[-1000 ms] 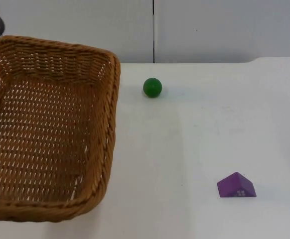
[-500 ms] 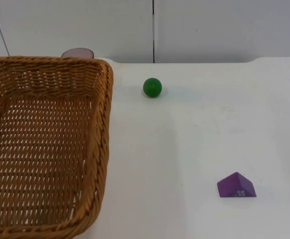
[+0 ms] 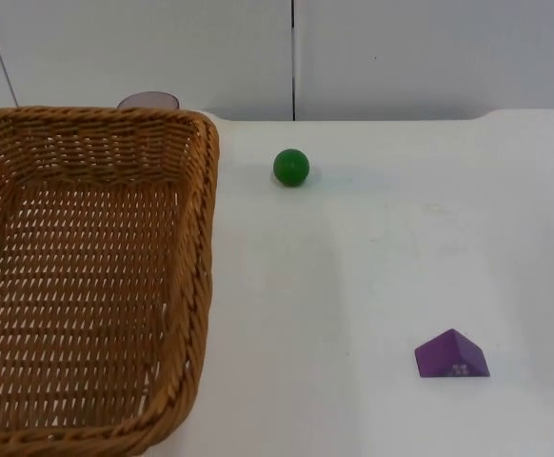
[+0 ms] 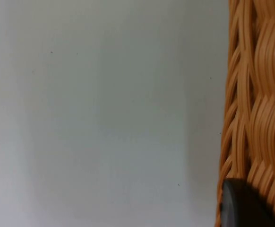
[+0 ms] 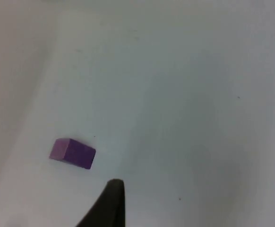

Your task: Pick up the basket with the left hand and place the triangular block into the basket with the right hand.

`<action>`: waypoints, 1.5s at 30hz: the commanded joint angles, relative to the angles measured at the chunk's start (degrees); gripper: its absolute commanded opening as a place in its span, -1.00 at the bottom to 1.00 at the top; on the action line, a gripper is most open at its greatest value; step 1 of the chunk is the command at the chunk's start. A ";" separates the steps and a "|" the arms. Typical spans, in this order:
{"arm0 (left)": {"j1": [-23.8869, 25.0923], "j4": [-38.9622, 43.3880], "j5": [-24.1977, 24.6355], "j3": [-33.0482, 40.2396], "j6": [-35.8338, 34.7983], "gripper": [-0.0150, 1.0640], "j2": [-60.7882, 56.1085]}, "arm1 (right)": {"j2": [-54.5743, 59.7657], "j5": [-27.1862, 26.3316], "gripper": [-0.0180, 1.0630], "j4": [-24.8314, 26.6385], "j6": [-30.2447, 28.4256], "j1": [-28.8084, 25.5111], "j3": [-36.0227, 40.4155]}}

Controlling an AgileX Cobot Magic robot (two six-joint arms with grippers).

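Observation:
The brown wicker basket takes up the left side of the top view, open side up and holding nothing. In the left wrist view its woven wall is very close, and my left gripper is shut on it. The purple triangular block lies on the white table at the front right, well apart from the basket. In the right wrist view the block lies on the bare table, a short way ahead of my right gripper, which hangs above the table and touches nothing.
A green ball rests on the table near the back, just right of the basket's far corner. The top of a dull purple cup peeks over the basket's far rim. The grey partition wall closes off the back.
The basket has swung from a tilted pose to a squarer one and shifted left and toward the front, uncovering the cup behind it. The ball and block have stayed put.

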 commanded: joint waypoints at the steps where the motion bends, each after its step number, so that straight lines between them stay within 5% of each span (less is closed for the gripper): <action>1: 0.17 -2.17 0.73 0.08 0.13 -0.97 -0.20 | 4.12 1.61 0.91 -0.25 -2.94 3.52 -3.54; 8: 0.17 -2.63 0.73 0.08 0.13 -0.97 -0.20 | 19.98 3.99 0.89 -6.45 -3.41 15.70 -15.91; 10: 0.17 -2.63 0.63 0.08 0.13 -0.97 -0.20 | 27.04 7.92 0.84 -11.09 -7.45 19.64 -21.62; 14: 0.17 -2.91 0.63 0.08 0.13 -0.97 -0.20 | 35.16 11.45 0.80 -11.92 -12.59 21.85 -26.92; 20: 0.17 -2.99 0.23 0.08 0.13 -0.97 -0.20 | 45.57 12.33 0.64 -10.43 -20.67 21.97 -28.56; 33: 0.17 -3.62 -0.29 0.08 0.13 -0.97 -0.20 | 55.95 9.46 0.61 -10.05 -27.55 22.64 -28.46; 45: 0.17 -3.47 -0.38 0.08 0.13 -0.97 -0.20 | 61.22 1.59 0.61 -9.08 -34.10 24.37 -26.34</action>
